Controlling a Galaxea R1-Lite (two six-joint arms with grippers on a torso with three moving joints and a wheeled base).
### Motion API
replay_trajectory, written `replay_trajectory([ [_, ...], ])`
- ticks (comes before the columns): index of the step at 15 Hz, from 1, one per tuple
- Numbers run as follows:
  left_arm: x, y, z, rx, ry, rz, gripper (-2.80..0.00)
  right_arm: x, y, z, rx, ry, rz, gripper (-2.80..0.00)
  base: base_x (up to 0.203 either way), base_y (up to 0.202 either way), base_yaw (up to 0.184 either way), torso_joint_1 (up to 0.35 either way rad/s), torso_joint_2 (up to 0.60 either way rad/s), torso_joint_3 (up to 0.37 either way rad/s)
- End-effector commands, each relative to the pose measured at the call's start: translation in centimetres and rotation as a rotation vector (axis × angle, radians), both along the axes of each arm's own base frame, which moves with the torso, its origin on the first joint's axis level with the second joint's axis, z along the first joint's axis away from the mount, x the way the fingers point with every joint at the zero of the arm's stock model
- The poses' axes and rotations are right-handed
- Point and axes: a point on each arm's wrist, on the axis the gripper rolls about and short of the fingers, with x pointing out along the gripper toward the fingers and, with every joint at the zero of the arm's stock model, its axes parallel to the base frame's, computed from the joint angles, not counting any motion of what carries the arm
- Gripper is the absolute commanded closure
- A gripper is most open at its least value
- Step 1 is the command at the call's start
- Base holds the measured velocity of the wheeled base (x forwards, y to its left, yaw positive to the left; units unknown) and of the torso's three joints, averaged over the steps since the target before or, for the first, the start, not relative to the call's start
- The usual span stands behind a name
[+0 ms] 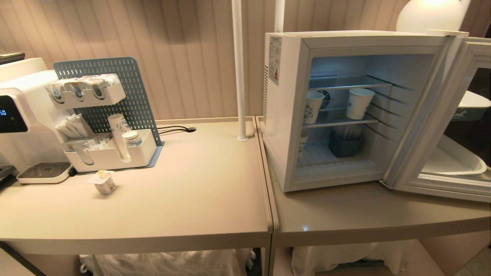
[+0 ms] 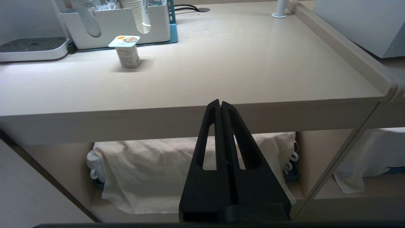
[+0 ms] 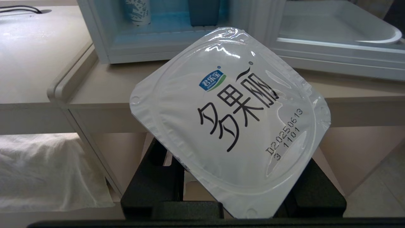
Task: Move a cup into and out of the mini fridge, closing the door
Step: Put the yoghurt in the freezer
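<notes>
Dispenser (image 1: 15,115) at far left, 9 o'clock of the head view, drip tray (image 1: 44,172) below it. Just right of it, a blue pegboard (image 1: 115,88) with a white organizer (image 1: 111,153) holding paper cups and sachets. A sealed cup (image 1: 104,182) stands upright alone on the left table (image 1: 191,191), in front of the organizer, at about 8 o'clock.

Left gripper (image 2: 220,104) below the table's front edge, fingers pressed together, holding nothing. White pole (image 1: 238,69) at 12 o'clock, at the seam of the two tables.

Fridge (image 1: 284,115) on the right table, 2 o'clock, lit inside; two paper cups on its wire shelf, a dark bin on its floor. Door (image 1: 441,153) swung wide open at 3 o'clock.

Right gripper (image 3: 234,177) low before the right table's edge, clamped on a foil-lidded cup (image 3: 231,120), lid towards the camera, in front of the open fridge.
</notes>
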Motion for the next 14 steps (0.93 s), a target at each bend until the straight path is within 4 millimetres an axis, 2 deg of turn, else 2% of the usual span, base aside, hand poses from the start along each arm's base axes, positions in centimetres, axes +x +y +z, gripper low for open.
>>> replay_trajectory([
  [1, 0.01, 0.0, -0.02, -0.001, 0.001, 0.0, 0.0, 0.0, 0.0, 0.03, -0.001, 0.002, 0.0, 0.0, 0.0, -0.137, 0.001, 0.002, 0.0, 0.002],
  [9, 0.01, 0.0, 0.0, -0.004, 0.0, 0.0, 0.0, -0.02, 0.0, -0.04, -0.001, 0.012, -0.001, 0.0, 0.0, -0.011, 0.0, 0.001, 0.0, 0.001],
  [14, 0.01, 0.0, 0.0, -0.006, 0.0, 0.0, 0.0, -0.02, 0.0, -0.04, 0.001, 0.014, -0.002, 0.0, 0.104, 0.0, 0.0, 0.007, 0.0, -0.002],
])
